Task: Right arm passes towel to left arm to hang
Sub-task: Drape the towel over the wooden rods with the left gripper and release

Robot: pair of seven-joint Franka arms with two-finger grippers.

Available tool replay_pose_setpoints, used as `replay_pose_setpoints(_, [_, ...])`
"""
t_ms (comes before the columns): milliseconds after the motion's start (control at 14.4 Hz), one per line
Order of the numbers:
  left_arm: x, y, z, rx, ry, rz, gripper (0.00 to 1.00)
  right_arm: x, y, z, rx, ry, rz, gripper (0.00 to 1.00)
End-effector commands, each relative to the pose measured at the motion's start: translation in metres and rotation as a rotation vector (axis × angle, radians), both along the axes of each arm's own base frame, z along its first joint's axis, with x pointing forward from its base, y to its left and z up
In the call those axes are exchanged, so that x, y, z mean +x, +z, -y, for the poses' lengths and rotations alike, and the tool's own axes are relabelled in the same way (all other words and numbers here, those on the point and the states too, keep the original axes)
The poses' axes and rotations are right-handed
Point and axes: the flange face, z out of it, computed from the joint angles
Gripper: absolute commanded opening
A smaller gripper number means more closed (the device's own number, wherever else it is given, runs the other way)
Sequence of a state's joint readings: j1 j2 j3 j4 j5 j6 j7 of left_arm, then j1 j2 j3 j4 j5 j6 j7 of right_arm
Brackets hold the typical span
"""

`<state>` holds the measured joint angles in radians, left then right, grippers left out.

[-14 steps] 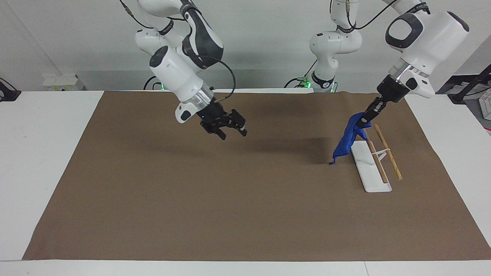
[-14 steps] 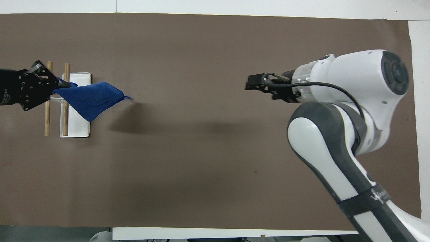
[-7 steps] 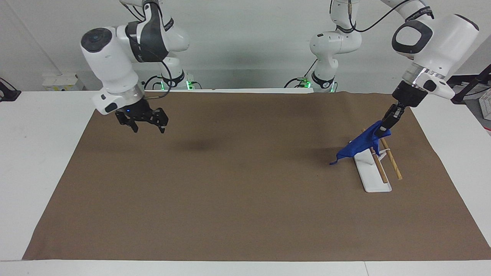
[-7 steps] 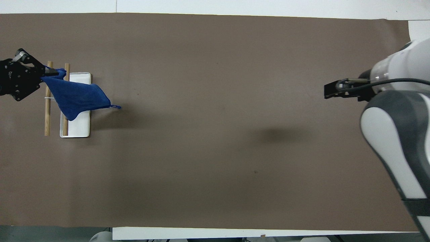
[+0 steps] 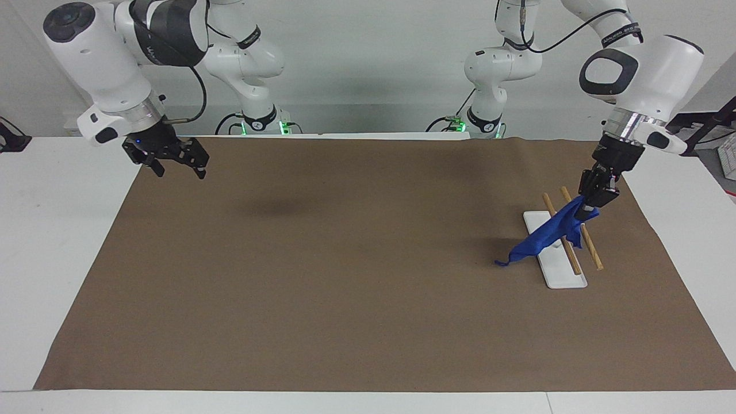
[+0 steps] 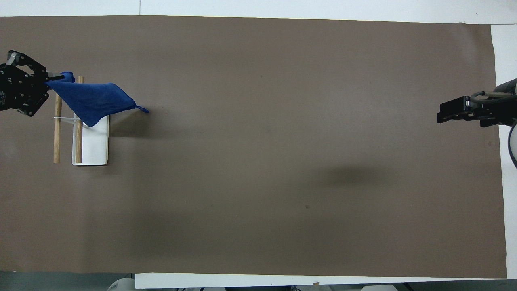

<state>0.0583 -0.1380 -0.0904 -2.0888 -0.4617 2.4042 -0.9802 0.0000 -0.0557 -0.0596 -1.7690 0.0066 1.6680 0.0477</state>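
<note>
The bright-blue towel (image 5: 545, 234) hangs by one corner from my left gripper (image 5: 587, 214), which is shut on it just over the outer wooden rod (image 5: 592, 250) of the rack. The cloth slopes down across both rods and the white tray (image 5: 562, 277). Its loop-tag corner points at the mat beside the tray, toward the table's middle. In the overhead view the towel (image 6: 93, 102) spreads from the left gripper (image 6: 52, 77) over the rods (image 6: 57, 137) and tray (image 6: 97, 147). My right gripper (image 5: 180, 171) is open and empty, raised over the mat's edge at the right arm's end, and it also shows in the overhead view (image 6: 440, 115).
A brown mat (image 5: 345, 276) covers most of the white table (image 5: 52, 230). The rack stands at the left arm's end of the mat. The right arm waits at its own end.
The right arm has swung away from the middle to its own end of the table. The left gripper has carried the towel lower and outward over the rods.
</note>
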Motion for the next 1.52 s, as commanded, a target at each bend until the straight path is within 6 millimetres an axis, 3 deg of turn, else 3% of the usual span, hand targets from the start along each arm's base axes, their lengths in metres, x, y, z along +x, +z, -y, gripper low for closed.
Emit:
replay_pose_setpoints(0, [0.001,-0.003,-0.015,-0.015,0.083,0.009,0.02,0.002,0.003,0.001,-0.020,0.010,-0.011,1.00])
replay_pose_setpoints(485, [0.008,0.003,-0.071,0.063,0.082,0.093,0.02,0.003,0.002,-0.002,-0.022,-0.011,-0.005,1.00])
replay_pose_setpoints(624, [0.009,0.005,-0.074,0.075,0.079,0.112,0.02,-0.001,0.013,-0.002,-0.022,-0.011,0.033,1.00])
replay_pose_setpoints(832, [0.008,0.004,-0.098,0.111,0.078,0.131,0.03,0.000,0.008,-0.002,-0.023,-0.011,0.070,1.00])
replay_pose_setpoints(1109, [0.009,-0.007,-0.116,0.170,0.011,0.139,0.03,0.001,0.009,0.000,-0.024,-0.014,0.081,1.00])
replay_pose_setpoints(1248, [0.005,-0.011,-0.135,0.201,-0.008,0.139,0.03,0.000,0.009,0.002,-0.024,-0.020,0.079,1.00])
replay_pose_setpoints(1455, [0.000,-0.026,-0.134,0.216,-0.050,0.116,0.03,0.000,0.011,0.013,-0.011,-0.044,0.084,1.00])
